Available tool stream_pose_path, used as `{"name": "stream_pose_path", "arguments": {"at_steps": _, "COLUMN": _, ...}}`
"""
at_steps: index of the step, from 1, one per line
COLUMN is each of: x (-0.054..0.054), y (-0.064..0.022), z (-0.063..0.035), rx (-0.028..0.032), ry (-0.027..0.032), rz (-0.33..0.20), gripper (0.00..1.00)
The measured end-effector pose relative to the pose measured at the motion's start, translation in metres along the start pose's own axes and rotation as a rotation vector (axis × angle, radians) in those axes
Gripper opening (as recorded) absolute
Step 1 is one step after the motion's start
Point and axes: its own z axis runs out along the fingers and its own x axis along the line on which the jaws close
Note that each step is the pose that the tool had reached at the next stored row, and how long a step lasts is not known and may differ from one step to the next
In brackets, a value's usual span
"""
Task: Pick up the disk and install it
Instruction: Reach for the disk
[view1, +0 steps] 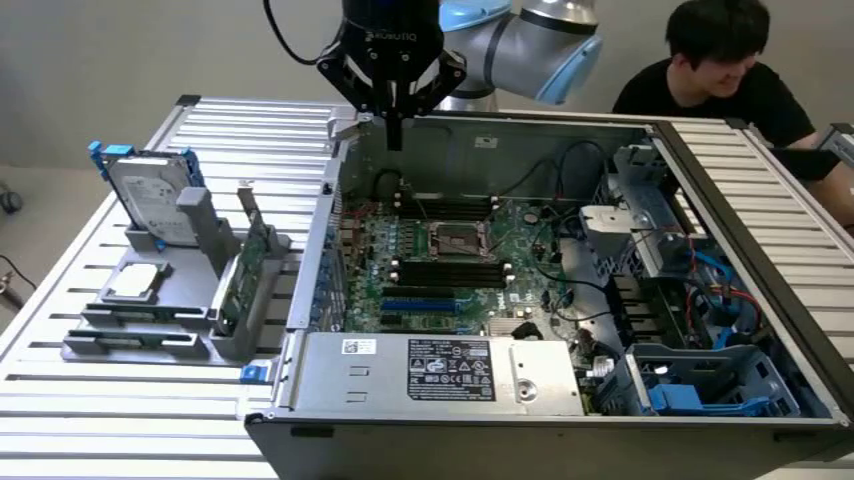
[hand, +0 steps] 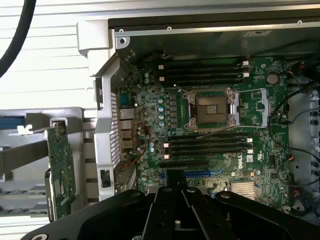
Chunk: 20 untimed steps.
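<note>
Disk (view1: 150, 190) stands near-upright in the rack (view1: 174, 340), on the exterior view's left of the case (view1: 534, 445). Card (view1: 238, 275) sits in the same rack, between disk and case. Arm hangs vertical, gripper (view1: 395, 138) pointing straight down over the case's far-left corner, jaws pinched together, empty. Disk is well apart from it, lower and leftward. Person (view1: 721, 70) sits behind the case's far-right corner.

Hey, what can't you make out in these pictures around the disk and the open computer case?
- Exterior view: the grey rack hides the lower edge of the disk, and its label is too small to read.
- Exterior view: the power supply covers whatever lies under it.
- Wrist view: the shut gripper and its body cover part of the motherboard.
</note>
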Motion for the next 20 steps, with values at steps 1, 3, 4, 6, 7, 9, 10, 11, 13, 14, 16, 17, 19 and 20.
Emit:
{"name": "stream_pose_path", "arguments": {"at_steps": 1, "x": 0.000, "y": 0.0000, "z": 0.0000, "rx": -0.0001, "ry": 0.0000, "rz": 0.000, "gripper": 0.11}}
{"name": "stream_pose_path", "arguments": {"at_steps": 3, "x": 0.000, "y": 0.0000, "z": 0.0000, "rx": -0.0001, "ry": 0.0000, "rz": 0.000, "gripper": 0.11}}
{"name": "stream_pose_path", "arguments": {"at_steps": 4, "x": 0.000, "y": 0.0000, "z": 0.0000, "rx": -0.0001, "ry": -0.0001, "rz": 0.000, "gripper": 0.11}}
{"name": "stream_pose_path", "arguments": {"at_steps": 6, "x": 0.002, "y": 0.0016, "z": 0.0000, "rx": 0.0001, "ry": 0.0001, "rz": 0.000, "gripper": 0.11}}
{"name": "stream_pose_path", "arguments": {"at_steps": 7, "x": 0.005, "y": 0.0044, "z": 0.0001, "rx": 0.0001, "ry": -0.0001, "rz": 0.000, "gripper": 0.11}}
{"name": "stream_pose_path", "arguments": {"at_steps": 9, "x": 0.012, "y": 0.0099, "z": 0.0004, "rx": 0.0000, "ry": -0.0003, "rz": 0.000, "gripper": 0.11}}
{"name": "stream_pose_path", "arguments": {"at_steps": 10, "x": 0.016, "y": 0.0129, "z": 0.0004, "rx": 0.0002, "ry": -0.0002, "rz": 0.000, "gripper": 0.11}}
{"name": "stream_pose_path", "arguments": {"at_steps": 11, "x": 0.020, "y": 0.0159, "z": 0.0006, "rx": 0.0001, "ry": -0.0002, "rz": 0.000, "gripper": 0.11}}
{"name": "stream_pose_path", "arguments": {"at_steps": 13, "x": 0.028, "y": 0.0210, "z": 0.0008, "rx": 0.0002, "ry": -0.0001, "rz": 0.000, "gripper": 0.11}}
{"name": "stream_pose_path", "arguments": {"at_steps": 14, "x": 0.033, "y": 0.0231, "z": 0.0010, "rx": 0.0001, "ry": -0.0002, "rz": 0.000, "gripper": 0.11}}
{"name": "stream_pose_path", "arguments": {"at_steps": 16, "x": 0.042, "y": 0.0259, "z": 0.0010, "rx": 0.0000, "ry": -0.0003, "rz": 0.000, "gripper": 0.11}}
{"name": "stream_pose_path", "arguments": {"at_steps": 17, "x": 0.047, "y": 0.0273, "z": 0.0011, "rx": 0.0000, "ry": -0.0003, "rz": 0.000, "gripper": 0.11}}
{"name": "stream_pose_path", "arguments": {"at_steps": 19, "x": 0.056, "y": 0.0295, "z": 0.0010, "rx": 0.0001, "ry": -0.0002, "rz": 0.000, "gripper": 0.11}}
{"name": "stream_pose_path", "arguments": {"at_steps": 20, "x": 0.061, "y": 0.0303, "z": 0.0010, "rx": 0.0002, "ry": -0.0002, "rz": 0.000, "gripper": 0.11}}
